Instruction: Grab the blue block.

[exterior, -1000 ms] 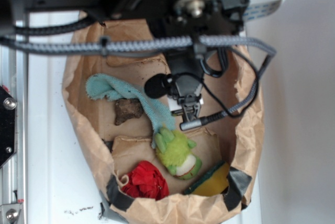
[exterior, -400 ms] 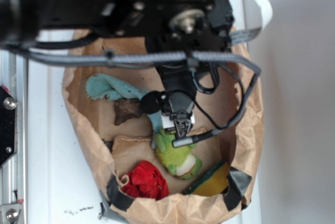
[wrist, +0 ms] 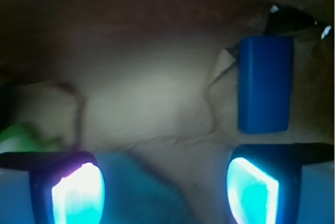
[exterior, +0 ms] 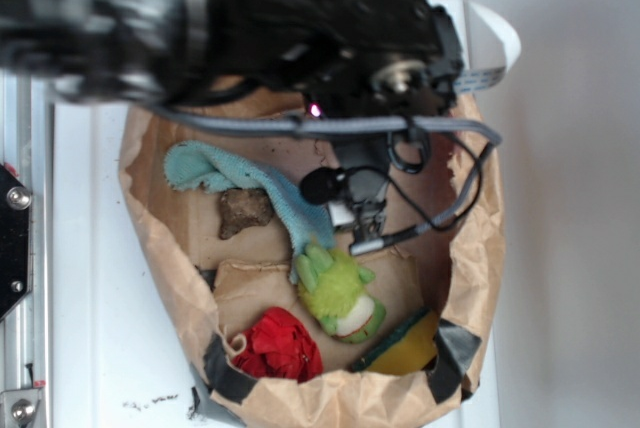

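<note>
Approach is the step in hand: the tool (wrist: 165, 190) is held spread, with nothing between its two lit pads (wrist: 78, 195), and the blue block (wrist: 265, 84) has not yet been reached. In the wrist view the block is seen lying flat on the brown paper floor of the bag (exterior: 150, 218), its long side running away from the camera, ahead of the tool and off toward the pad on the right of the picture, so it lies outside the gap rather than within it. In the exterior view the block is hidden beneath the arm and cannot be made out.

Teal cloth (exterior: 215, 170) is draped across the bag floor, and what is probably a fold of it shows blurred between the pads in the wrist view. A green plush toy (exterior: 338, 290) lies just beside the tool; a red item (exterior: 278, 344) and a yellow sponge (exterior: 412, 348) lie nearer the bag's rim.

For the next move, the tool would need to be shifted sideways and forward until the block sits centred between the pads, across its narrow width, and then lowered before being closed. Care would be called for so that the cloth is not gathered in with the block.
</note>
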{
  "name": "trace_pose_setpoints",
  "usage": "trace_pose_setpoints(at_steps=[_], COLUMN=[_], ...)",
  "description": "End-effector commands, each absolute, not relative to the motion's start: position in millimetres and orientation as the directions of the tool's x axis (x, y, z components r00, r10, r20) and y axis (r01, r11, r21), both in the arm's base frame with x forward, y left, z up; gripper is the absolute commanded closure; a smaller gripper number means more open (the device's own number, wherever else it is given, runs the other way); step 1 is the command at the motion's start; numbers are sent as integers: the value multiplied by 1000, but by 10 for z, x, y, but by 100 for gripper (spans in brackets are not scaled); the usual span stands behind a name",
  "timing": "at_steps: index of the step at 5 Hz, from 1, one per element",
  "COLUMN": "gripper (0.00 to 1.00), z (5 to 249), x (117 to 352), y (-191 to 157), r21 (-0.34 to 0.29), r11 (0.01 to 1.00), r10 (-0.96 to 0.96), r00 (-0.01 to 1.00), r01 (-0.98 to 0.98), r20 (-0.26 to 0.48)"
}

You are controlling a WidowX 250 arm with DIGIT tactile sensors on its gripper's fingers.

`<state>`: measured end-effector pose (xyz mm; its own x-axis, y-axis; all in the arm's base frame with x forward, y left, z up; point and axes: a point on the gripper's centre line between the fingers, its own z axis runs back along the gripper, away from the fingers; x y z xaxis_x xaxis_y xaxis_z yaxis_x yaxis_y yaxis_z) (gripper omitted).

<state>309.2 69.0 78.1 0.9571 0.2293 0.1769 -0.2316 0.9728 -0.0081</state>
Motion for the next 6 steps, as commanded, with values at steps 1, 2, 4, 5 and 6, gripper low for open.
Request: trace_pose_setpoints(at_steps=[1,2,4,5,6], gripper=[0,0,0,0,0], z=[950,1059,1190,1195,1052], x=[3230,3265,3289,3221,3173], y=[950,1026,1185,1187,1253], r21=[17,27,100,113,160], r11=[956,948,928,932,922], r10=[283,307,332,318,304], r00=[937,931,917,926,915], r01=[-293,-319,-360,-345,-353], r20=[204,199,221,203,265])
